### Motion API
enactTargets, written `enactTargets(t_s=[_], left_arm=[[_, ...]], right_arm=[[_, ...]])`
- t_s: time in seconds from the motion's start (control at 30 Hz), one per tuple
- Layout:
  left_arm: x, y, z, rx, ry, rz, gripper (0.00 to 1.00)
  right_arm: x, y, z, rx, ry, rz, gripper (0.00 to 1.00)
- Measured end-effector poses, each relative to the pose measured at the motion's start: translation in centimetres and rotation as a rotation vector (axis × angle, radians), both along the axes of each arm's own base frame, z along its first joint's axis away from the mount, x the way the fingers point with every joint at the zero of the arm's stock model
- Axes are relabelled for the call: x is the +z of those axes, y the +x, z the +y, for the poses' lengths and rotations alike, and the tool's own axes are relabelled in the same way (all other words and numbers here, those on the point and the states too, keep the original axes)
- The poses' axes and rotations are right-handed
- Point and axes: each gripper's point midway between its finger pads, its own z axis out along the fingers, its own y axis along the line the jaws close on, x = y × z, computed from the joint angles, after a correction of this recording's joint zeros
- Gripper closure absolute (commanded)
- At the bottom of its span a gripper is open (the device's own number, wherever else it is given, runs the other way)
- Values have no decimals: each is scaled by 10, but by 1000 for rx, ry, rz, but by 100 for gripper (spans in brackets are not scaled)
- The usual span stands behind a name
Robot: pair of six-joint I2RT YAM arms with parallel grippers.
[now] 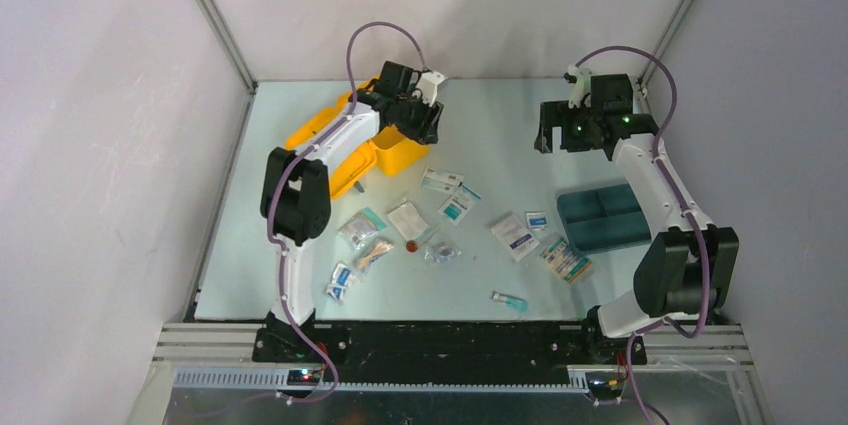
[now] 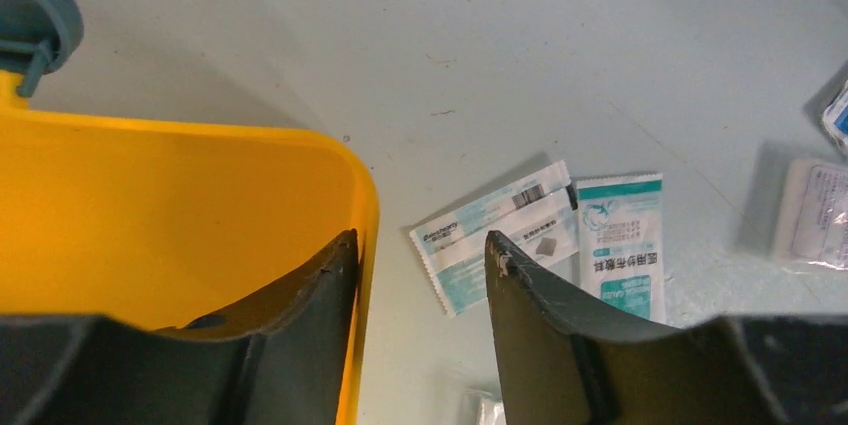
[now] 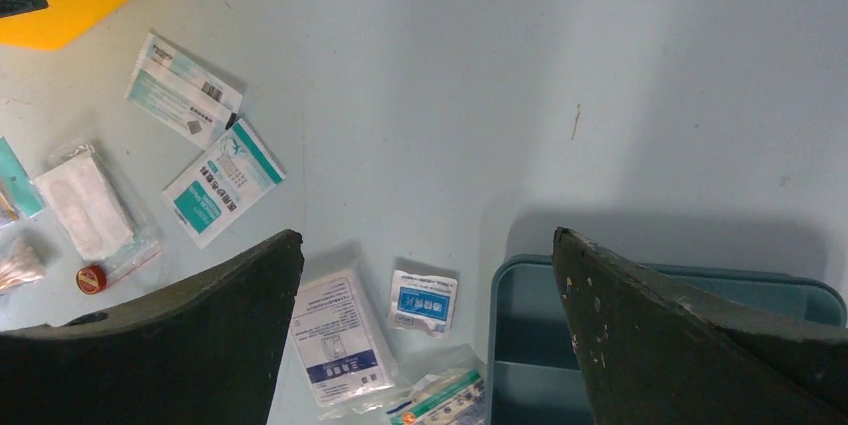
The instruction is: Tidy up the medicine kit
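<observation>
Both sets of fingers were apart, with nothing grabbed. The left fingers (image 1: 428, 128) straddled a side wall of the medicine kit (image 1: 398, 153) near its corner. One finger was inside the yellow box and the other stood outside, clear of the wall, closing but not yet clamped. The kit sat open at roughly 11 o'clock on the tabletop (image 1: 490, 125), its lid laid out toward 10 o'clock. Just past the outer finger, two white-and-teal sachets (image 2: 500, 230) lay side by side. The right fingers (image 1: 550, 135) were spread wide, hanging at about 2 o'clock. The dark teal tray (image 1: 603, 220) was at 3 o'clock. Loose packets (image 1: 515, 237) were scattered across the middle.
</observation>
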Motion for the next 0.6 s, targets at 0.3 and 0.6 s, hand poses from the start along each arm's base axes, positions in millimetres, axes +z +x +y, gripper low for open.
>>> enactTargets(t_s=[0.3, 0.6], left_arm=[[-8, 2, 14, -63, 122, -63, 80], [-12, -1, 18, -150, 190, -105, 100]], right_arm=[[1, 3, 4, 13, 22, 4, 1], [1, 3, 3, 12, 27, 5, 2]])
